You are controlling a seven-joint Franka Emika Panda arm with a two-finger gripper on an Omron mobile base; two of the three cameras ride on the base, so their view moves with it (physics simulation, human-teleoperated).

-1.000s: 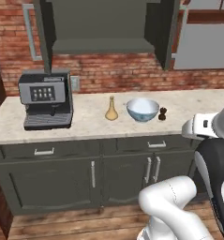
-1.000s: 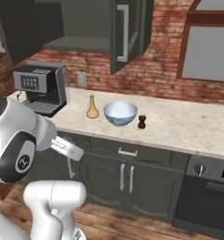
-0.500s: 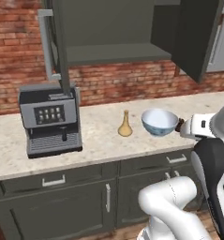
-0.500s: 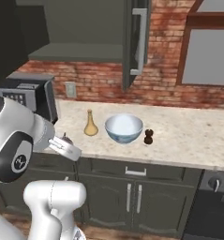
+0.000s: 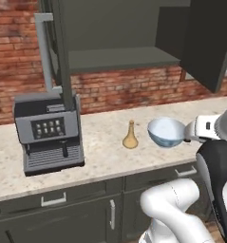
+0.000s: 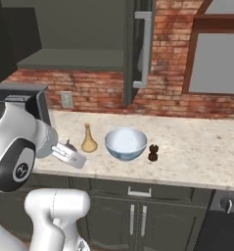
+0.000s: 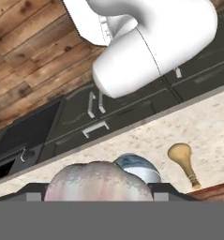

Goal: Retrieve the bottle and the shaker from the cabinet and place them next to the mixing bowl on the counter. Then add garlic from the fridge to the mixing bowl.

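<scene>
**Garlic held in the gripper, still short of the bowl**

A pale, pinkish-white lumpy garlic bulb [image 7: 98, 182] sits between the dark fingers of the gripper [image 7: 98, 190], which stand apart and are clamped on its two sides. Just past the bulb in the hand view lies the round mixing bowl [image 7: 137, 167], white inside and pale blue patterned outside. In the left base view the gripper end of the arm only seems to reach the bowl's [image 5: 166, 132] right rim.

One bowl stands on the beige speckled stone bench [image 6: 197, 152]. One small tan-yellow bottle [image 6: 89, 139] with a conical base and thin neck stands upright just beside it on one side; one small dark brown turned-wood shaker [image 6: 153, 152] stands upright just beside it on the other. Neither touches the bowl.

Above, the dark grey-green wall cabinet [image 5: 117, 59] has its doors open. One black and grey coffee machine [image 5: 49, 133] stands on the bench, well apart from the bottle.
</scene>
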